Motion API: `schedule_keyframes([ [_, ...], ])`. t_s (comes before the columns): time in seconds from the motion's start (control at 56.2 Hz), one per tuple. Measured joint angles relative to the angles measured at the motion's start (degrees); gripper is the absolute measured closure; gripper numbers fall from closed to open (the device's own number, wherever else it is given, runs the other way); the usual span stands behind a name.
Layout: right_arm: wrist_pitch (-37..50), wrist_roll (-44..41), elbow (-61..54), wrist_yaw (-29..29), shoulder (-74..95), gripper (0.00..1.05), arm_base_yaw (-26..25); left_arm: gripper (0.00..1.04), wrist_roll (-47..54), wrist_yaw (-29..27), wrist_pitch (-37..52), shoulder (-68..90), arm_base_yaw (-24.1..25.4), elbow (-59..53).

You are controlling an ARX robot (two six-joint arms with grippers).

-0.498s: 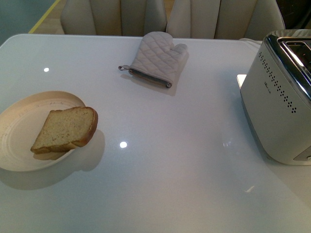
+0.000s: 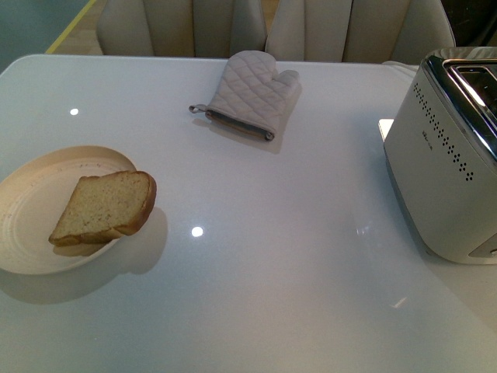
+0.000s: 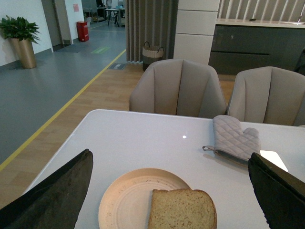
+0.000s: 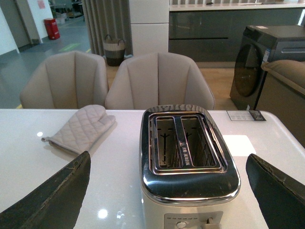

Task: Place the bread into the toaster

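Observation:
The bread [image 2: 105, 206] is a tan slice with a brown crust, lying half on a cream plate [image 2: 31, 210] at the table's left, its rounded end over the plate's rim. In the left wrist view the bread [image 3: 183, 210] sits below and between the spread fingers of my open left gripper [image 3: 169, 191], apart from them. The toaster [image 2: 450, 171], white with a chrome top, stands at the right edge. Its two empty slots show in the right wrist view, where the toaster [image 4: 188, 167] is framed by my open right gripper [image 4: 167, 191]. Neither arm shows in the front view.
A quilted beige oven mitt [image 2: 252, 93] lies at the back middle of the white table [image 2: 272, 256]. Two beige chairs [image 3: 178, 88] stand behind the far edge. The plate [image 3: 128, 200] is near the table's left edge.

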Motion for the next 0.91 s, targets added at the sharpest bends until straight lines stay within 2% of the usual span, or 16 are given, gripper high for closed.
schedule_keyframes([
  [0.036, 0.0, 0.0, 0.0, 0.0, 0.0, 0.09, 0.0, 0.07, -1.3, 1.9, -1.9, 0.9, 0.5, 0.6],
  [0.089, 0.0, 0.0, 0.0, 0.0, 0.0, 0.09, 0.0, 0.07, -8.3, 9.2, -11.6, 5.9, 2.3, 4.5],
  [0.125, 0.0, 0.0, 0.0, -0.2, 0.0, 0.09, 0.0, 0.07, -11.2, 11.5, -14.9, 8.7, 2.8, 5.9],
  [0.231, 0.0, 0.0, 0.0, -0.1, 0.0, 0.09, 0.0, 0.07, -19.3, 14.2, -15.0, 14.5, 4.2, 7.3],
  [0.356, 0.0, 0.0, 0.0, -0.1, 0.0, 0.09, 0.0, 0.07, -21.3, 17.1, -8.0, 21.9, 7.4, 9.0],
  [0.534, 0.0, 0.0, 0.0, -0.1, 0.0, 0.09, 0.0, 0.07, -20.0, 20.8, 8.8, 41.9, 14.8, 9.8],
  [0.748, 0.0, 0.0, 0.0, -0.1, 0.0, 0.09, 0.0, 0.07, -11.4, 18.1, 29.2, 72.1, 19.3, 14.5],
  [0.908, 0.0, 0.0, 0.0, -0.1, 0.0, 0.09, 0.0, 0.07, -8.5, 15.8, 36.4, 92.5, 21.3, 20.1],
])
